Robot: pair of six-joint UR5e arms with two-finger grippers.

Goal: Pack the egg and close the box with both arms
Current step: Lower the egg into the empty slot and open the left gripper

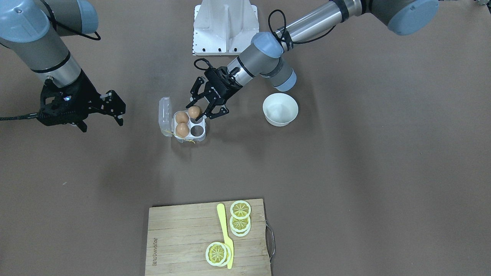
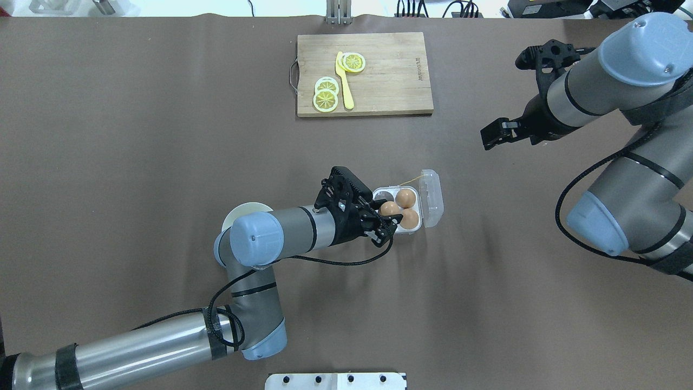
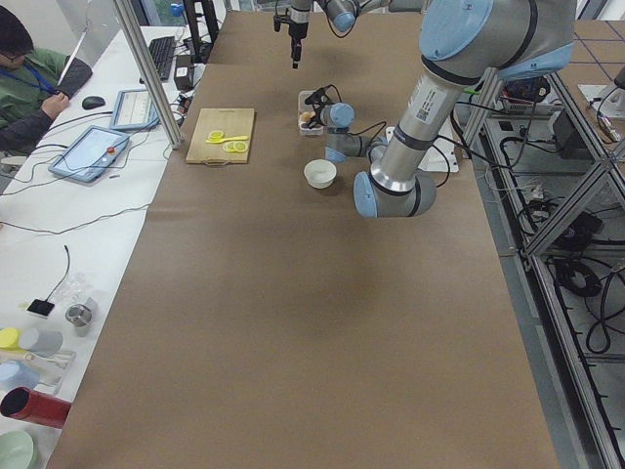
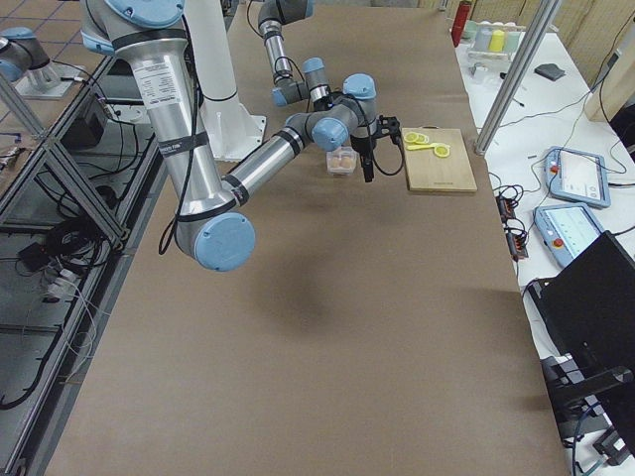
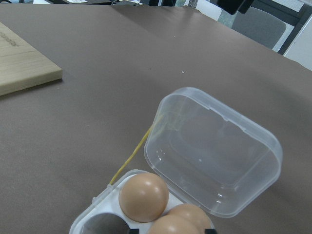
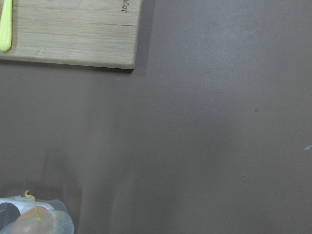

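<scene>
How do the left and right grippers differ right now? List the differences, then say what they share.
1. The left gripper is at the box, over its cells. The right gripper hangs off to the side, well apart from the box.
2. The left gripper's fingers are closed on the egg. The right gripper's fingers are spread wide and hold nothing.
Shared: both are black, two-fingered, and off the table surface.

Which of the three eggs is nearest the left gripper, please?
The egg beside the empty cell, held by the left gripper; the other two eggs sit by the lid.
</scene>
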